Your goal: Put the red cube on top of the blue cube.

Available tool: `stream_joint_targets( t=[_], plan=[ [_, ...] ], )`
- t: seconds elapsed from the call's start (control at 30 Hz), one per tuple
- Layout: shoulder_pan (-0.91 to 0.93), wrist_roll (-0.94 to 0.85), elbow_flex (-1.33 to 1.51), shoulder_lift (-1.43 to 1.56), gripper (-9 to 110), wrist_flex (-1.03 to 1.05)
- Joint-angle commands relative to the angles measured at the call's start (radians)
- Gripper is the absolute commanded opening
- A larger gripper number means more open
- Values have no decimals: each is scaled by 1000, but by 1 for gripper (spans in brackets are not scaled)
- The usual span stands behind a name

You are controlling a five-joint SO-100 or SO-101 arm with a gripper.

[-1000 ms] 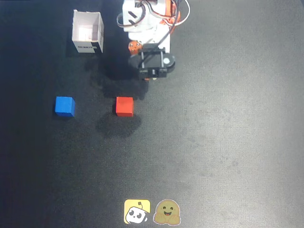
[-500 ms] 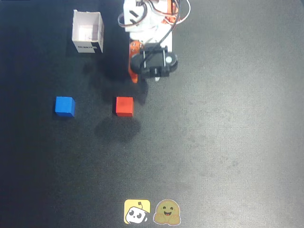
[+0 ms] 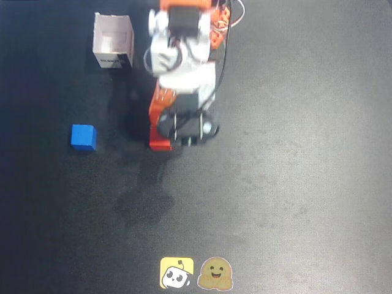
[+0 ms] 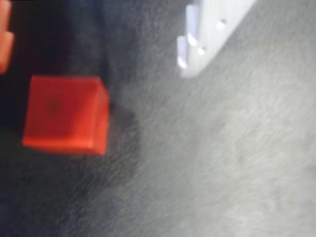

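End effector: folded low over the dark surface (image 3: 294,184) in the overhead view, under the arm (image 3: 180,73); I cannot tell if its fingers are apart or together.
Surface: dark and flat, holds everything.
White box (image 3: 113,41): open top, up and left of the arm in the overhead view.
Red cube (image 4: 64,114): sits on the surface, left side of the wrist view, just beside an orange finger (image 4: 4,34) at the left edge. It looks like it is not gripped.
Blue cube (image 3: 82,137): left of the arm in the overhead view, well apart from it.
Hidden: the arm covers part of the red cube from above.
Blur: the wrist view is fuzzy; a white finger (image 4: 207,34) is cut off at the top.
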Motion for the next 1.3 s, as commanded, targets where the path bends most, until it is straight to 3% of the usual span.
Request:
stream_joint_targets(
  t=[0.0,0.53,1.27],
  plan=[
    [43,-32,-84,-89,27,-34],
    [103,-127,-114,-379,25,-158],
    [141,-160,-38,-483,14,-275]
  ],
)
